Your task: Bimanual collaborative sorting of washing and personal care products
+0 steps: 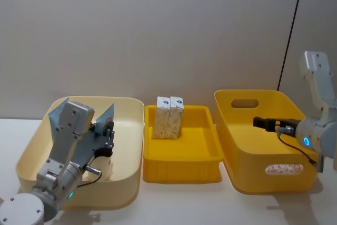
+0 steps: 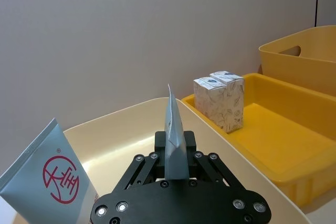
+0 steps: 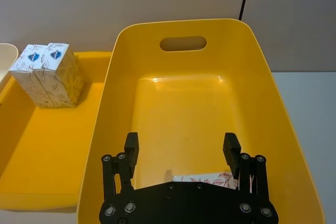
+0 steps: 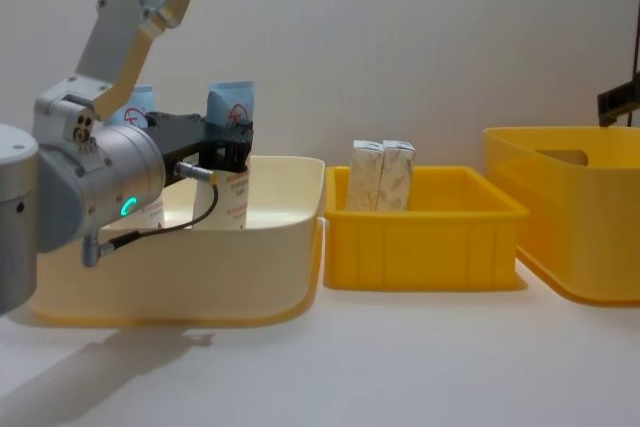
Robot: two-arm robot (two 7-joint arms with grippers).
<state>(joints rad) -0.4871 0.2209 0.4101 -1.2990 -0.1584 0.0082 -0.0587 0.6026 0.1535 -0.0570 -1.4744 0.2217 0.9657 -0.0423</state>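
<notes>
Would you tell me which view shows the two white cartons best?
The left wrist view: the cartons stand near, side by side, pattern clear. Head and chest views show them farther off; right wrist, from above.

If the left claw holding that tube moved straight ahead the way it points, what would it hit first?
Probably the far rim of the cream bin, with the held tube leading. The left gripper sits near rim height, so it might pass over. The cartons stand off to one side.
</notes>
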